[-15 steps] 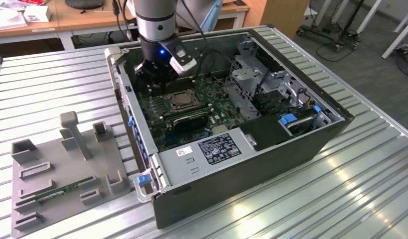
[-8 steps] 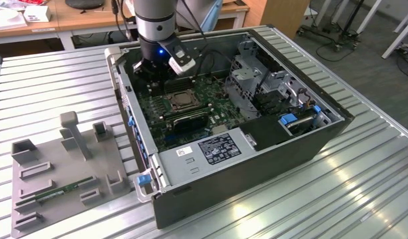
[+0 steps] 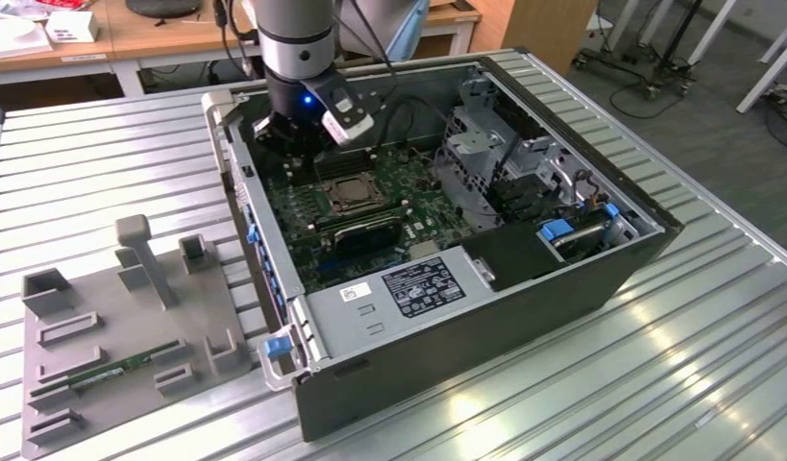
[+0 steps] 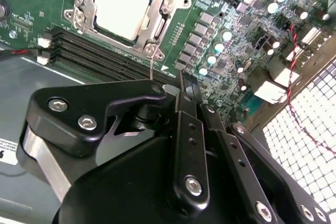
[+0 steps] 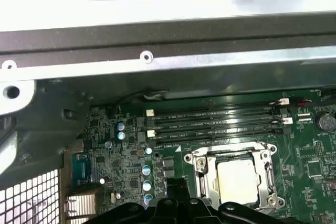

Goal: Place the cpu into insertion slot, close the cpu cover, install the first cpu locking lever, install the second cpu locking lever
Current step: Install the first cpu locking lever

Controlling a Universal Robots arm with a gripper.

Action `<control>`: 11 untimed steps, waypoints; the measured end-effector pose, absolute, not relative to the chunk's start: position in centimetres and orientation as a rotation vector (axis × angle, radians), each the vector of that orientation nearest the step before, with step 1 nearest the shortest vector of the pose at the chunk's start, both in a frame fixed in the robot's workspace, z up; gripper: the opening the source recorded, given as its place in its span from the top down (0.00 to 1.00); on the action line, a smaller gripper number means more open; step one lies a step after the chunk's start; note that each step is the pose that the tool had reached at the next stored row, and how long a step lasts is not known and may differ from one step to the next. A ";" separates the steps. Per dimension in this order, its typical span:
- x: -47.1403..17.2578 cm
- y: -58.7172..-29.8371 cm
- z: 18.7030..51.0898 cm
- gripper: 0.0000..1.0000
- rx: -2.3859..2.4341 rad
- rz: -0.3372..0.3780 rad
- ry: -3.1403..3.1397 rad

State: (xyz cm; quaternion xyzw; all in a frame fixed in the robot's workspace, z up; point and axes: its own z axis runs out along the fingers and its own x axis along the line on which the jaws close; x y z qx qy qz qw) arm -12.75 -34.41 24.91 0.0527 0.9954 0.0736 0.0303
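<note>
Silvery, the single cpu (image 4: 123, 6) lies flat in its socket on the green motherboard (image 4: 236, 51), with the one cpu cover (image 4: 161, 9) closed down around it. Four long memory slots (image 5: 210, 124) run along one side of the socket. The one gripper (image 4: 185, 81) hovers above the board near the socket, jaws clenched together on nothing.

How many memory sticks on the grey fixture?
1. The long green memory stick lies flat on the grey plastic fixture plate, at the exterior view's left. Its upright blocks could hide another.
</note>
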 end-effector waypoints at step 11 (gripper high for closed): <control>-12.8 -33.4 24.9 0.89 0.163 0.234 3.068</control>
